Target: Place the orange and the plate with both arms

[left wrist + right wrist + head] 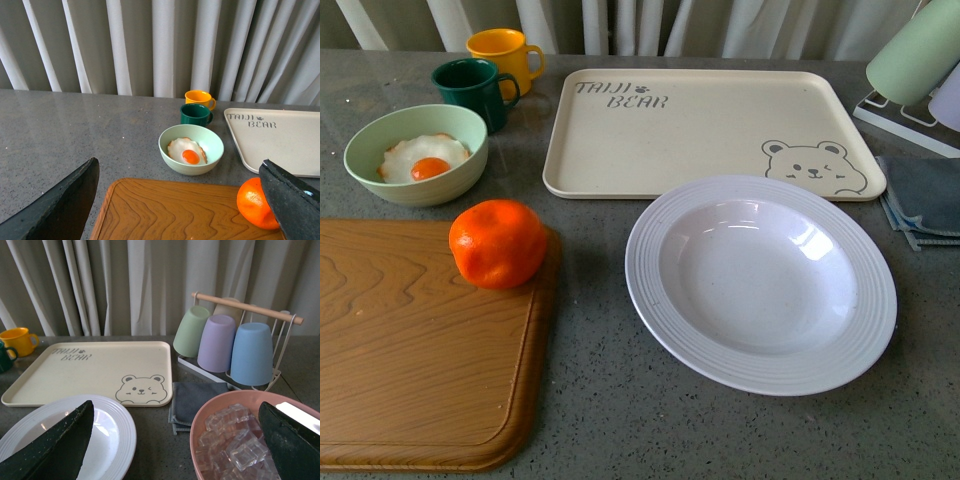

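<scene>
The orange (498, 243) rests on the far right corner of the wooden cutting board (410, 370). To its right on the grey counter lies the white ribbed plate (760, 282), empty. Neither arm shows in the front view. In the left wrist view my left gripper (185, 210) hangs open above the board, the orange (255, 204) partly behind one of its fingers (292, 200). In the right wrist view my right gripper (177, 445) is open, one finger (60, 445) over the plate (112, 440), the other finger (292, 440) over a pink bowl of ice cubes (225, 440).
A cream bear tray (700, 130) lies behind the plate. A pale green bowl (415, 155) with a fried egg, a green mug (475, 92) and a yellow mug (505, 55) stand at the back left. A grey cloth (925, 200) and a rack of cups (235, 342) sit at the right.
</scene>
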You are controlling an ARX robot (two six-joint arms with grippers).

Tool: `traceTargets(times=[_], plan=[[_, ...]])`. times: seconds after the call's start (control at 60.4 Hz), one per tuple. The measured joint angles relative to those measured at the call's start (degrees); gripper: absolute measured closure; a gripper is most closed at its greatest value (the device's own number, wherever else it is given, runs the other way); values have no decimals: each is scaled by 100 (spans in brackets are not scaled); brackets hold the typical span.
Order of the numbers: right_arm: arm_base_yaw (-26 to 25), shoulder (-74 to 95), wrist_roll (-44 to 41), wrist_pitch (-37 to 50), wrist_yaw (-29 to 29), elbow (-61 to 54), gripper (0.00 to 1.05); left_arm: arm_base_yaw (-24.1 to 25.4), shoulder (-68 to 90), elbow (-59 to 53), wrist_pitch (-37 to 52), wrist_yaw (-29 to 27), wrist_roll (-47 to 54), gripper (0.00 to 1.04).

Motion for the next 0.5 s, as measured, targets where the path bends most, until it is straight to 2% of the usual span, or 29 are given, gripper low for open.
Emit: traceTargets(times=[0.497], plan=[[0, 0, 0, 0, 0, 0, 9, 0, 0, 0, 0, 0, 0, 9]])
